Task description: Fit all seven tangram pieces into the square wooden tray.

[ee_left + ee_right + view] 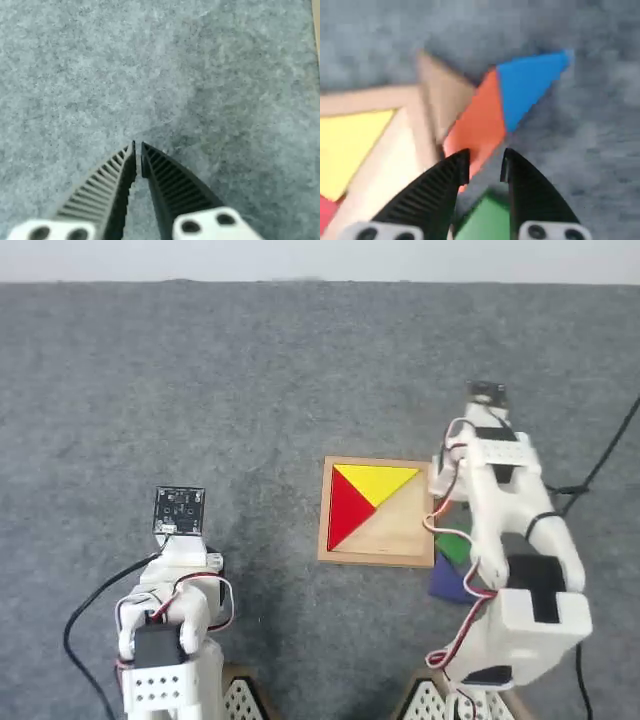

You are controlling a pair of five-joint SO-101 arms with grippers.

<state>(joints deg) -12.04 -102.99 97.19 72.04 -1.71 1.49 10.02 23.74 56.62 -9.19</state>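
High view, tray (395, 530), one yellow triangle (375, 482), one red triangle (345, 508)

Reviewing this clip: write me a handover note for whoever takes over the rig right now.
Left claw: shut, empty, over bare grey mat.
Right claw: open, empty, above the orange piece beside the tray.
Done: yellow triangle and red triangle lie in the tray.
Outside the tray: orange piece, blue triangle, green piece.
Left: five pieces not yet placed.
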